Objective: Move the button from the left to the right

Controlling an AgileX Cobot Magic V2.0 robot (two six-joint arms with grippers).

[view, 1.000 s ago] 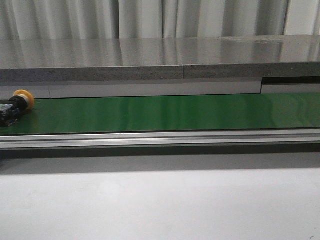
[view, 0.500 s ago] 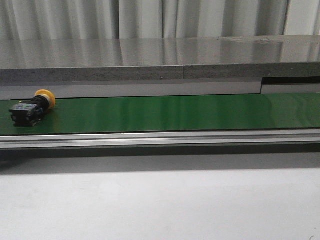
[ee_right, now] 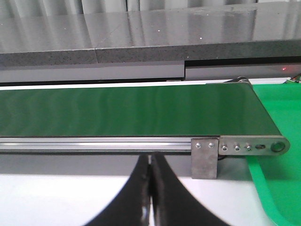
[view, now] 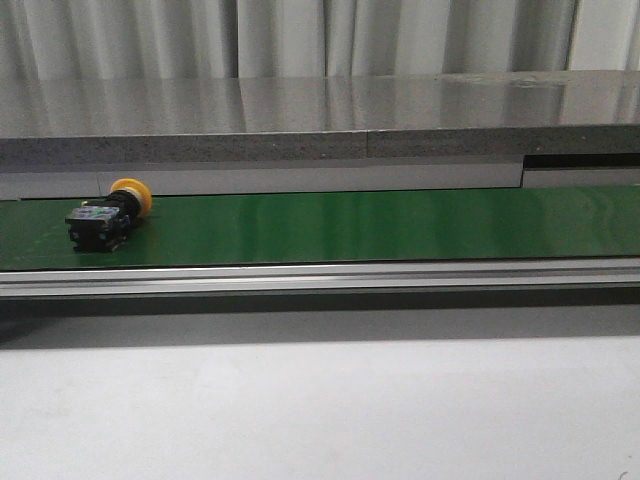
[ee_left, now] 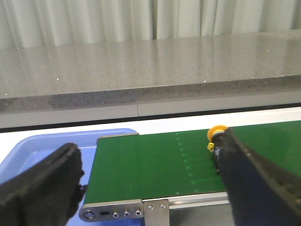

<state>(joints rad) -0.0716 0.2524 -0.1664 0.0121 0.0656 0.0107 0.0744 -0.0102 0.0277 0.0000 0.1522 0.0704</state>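
The button (view: 108,218) lies on its side on the green conveyor belt (view: 380,225), near the left end, yellow-orange cap towards the back, black body towards the front. It also shows in the left wrist view (ee_left: 217,134), partly hidden behind one finger. My left gripper (ee_left: 150,150) is open and empty, hovering in front of the belt's left end. My right gripper (ee_right: 150,161) is shut and empty, in front of the belt's right end. Neither gripper shows in the front view.
A blue tray (ee_left: 28,146) sits under the belt's left end. A green tray (ee_right: 277,179) sits past its right end. An aluminium rail (view: 320,277) runs along the belt's front. A grey stone ledge (view: 320,120) runs behind it.
The button has travelled to the right along the belt, from the left edge of the front view to a little further in.
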